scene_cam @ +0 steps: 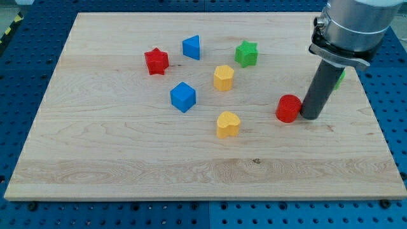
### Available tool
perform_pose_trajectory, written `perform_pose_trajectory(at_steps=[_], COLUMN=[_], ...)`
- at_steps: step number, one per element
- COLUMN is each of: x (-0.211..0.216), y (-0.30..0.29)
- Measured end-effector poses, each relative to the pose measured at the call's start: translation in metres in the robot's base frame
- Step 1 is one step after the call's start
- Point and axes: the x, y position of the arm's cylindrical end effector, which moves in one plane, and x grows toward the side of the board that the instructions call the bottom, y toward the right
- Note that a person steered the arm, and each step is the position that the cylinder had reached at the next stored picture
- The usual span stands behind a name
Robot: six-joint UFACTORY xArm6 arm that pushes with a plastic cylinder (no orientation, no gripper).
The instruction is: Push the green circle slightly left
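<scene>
The green circle (342,77) is almost wholly hidden. Only a thin green sliver shows at the right edge of the rod (320,89), near the table's right edge, below the grey arm housing (350,25). Its shape, its facing and any long axis cannot be made out from this sliver. The housing itself is cut off by the view's top.

No hand is fitted; the arm ends in the rod, so there is nothing to read as apart or together. My tip (311,117) rests on the table (127,159), just beside the red cylinder (289,108) on that block's right. Whether the tip touches the red cylinder cannot be told. The tip lies below and to the left of the green sliver.

Other blocks, all well apart from the tip:
- Green star (246,53), toward the view's top, left of the rod.
- Yellow block (223,77), below and left of the green star.
- Yellow heart (227,124), left of the red cylinder.
- Blue cube (183,96), left of the yellow block.
- Blue block (191,47), near the view's top; its shape is hard to make out.
- Red star (156,61), left of the blue block.
</scene>
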Motion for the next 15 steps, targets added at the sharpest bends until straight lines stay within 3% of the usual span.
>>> perform_pose_trajectory(at_steps=[1, 2, 3, 4, 5, 8, 12, 15], x=[0.024, 0.029, 0.019, -0.001, -0.051, -0.092, -0.093, -0.086], y=[0.047, 0.129, 0.164, 0.164, 0.162, 0.114, 0.062, 0.071])
